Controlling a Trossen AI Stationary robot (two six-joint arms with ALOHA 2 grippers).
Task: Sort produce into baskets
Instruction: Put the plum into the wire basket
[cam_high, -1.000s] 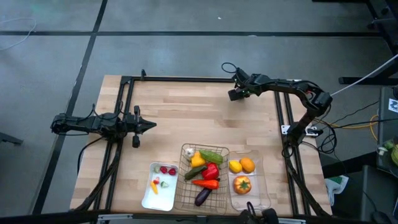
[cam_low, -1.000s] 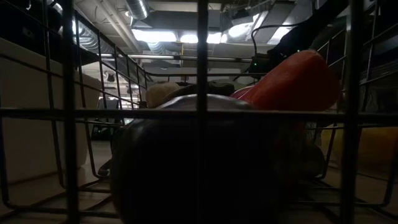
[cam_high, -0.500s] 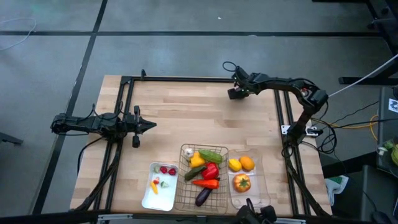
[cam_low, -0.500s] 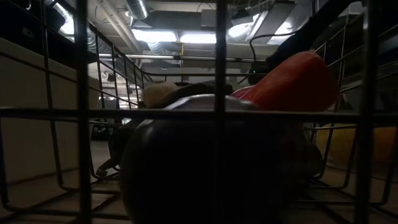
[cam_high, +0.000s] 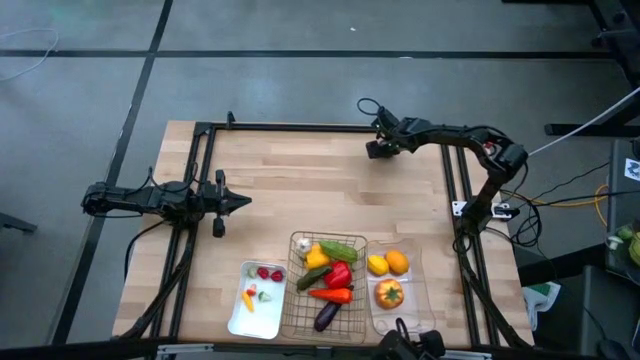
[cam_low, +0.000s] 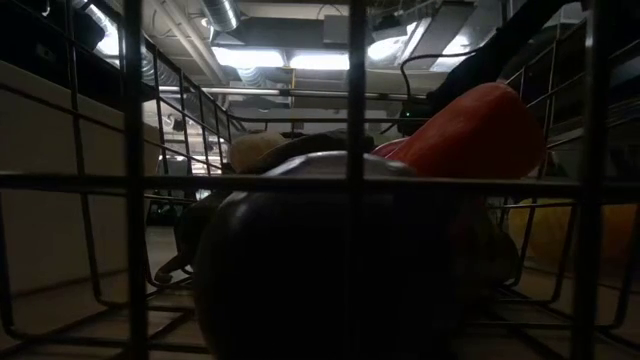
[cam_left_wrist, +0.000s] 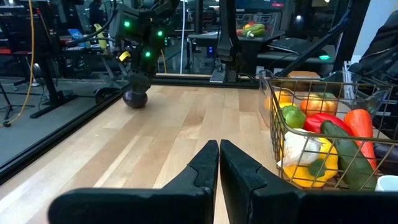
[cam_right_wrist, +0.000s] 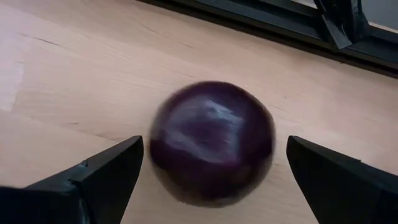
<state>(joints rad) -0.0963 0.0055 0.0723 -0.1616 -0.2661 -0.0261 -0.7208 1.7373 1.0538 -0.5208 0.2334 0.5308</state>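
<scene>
A dark purple round fruit (cam_right_wrist: 211, 140) rests on the bare wood at the table's far side; it also shows in the left wrist view (cam_left_wrist: 135, 98). My right gripper (cam_right_wrist: 214, 144) (cam_high: 377, 151) is over it, open, one finger on either side and apart from it. My left gripper (cam_high: 245, 202) (cam_left_wrist: 219, 146) is shut and empty at the table's left. At the near edge stand the white tray (cam_high: 236, 318) with tiny red balls, the wire basket (cam_high: 293, 300) with peppers, cucumber, carrot and eggplant, and the clear bin (cam_high: 424, 300) with lemon and orange.
A black frame (cam_high: 300, 127) runs along the table's far edge and both sides. Bare wood (cam_high: 300, 190) lies between the two arms and the baskets. The low view looks through the wire basket's bars (cam_low: 352, 180) at the dark eggplant and the orange-red carrot.
In the low view the wire basket's bars have shifted a little toward the picture's right against the produce behind them. Both arms stay about where they were.
</scene>
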